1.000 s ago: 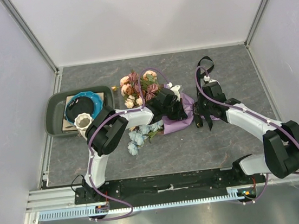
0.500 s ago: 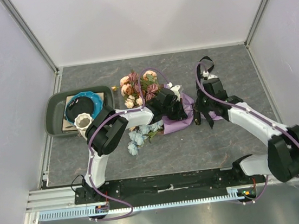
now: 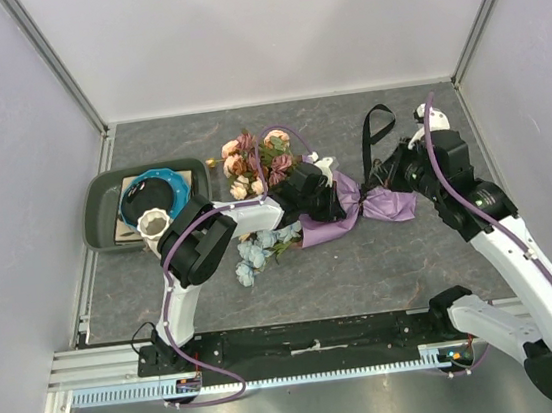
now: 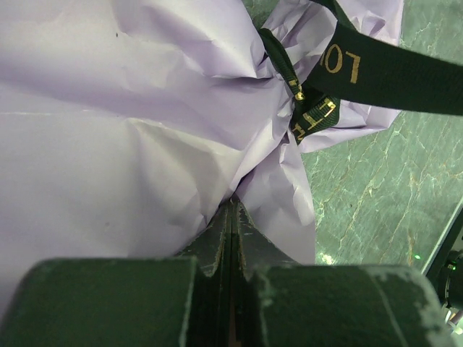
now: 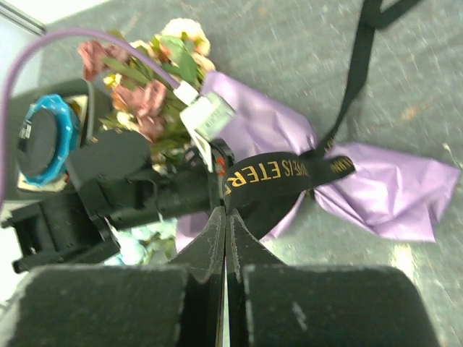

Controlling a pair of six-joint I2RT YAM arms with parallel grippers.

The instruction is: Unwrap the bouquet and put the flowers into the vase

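Now my right jaws shut on the ribbon (image 5: pixel 278 172) and pulled; the knot (image 4: pixel 302 108) should loosen. Left jaws pinch the paper (image 4: pixel 108 144).

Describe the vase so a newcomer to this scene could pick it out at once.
Find the dark green tray at the left edge of the table. At its near side stands the vase, beside a blue-rimmed black dish. It alone is white with fluted sides.

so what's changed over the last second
The right gripper shut on the black ribbon and swung rightward, pulling it taut and baring the purple paper tail. The left gripper stays clamped on the bouquet; vase and flowers unmoved.
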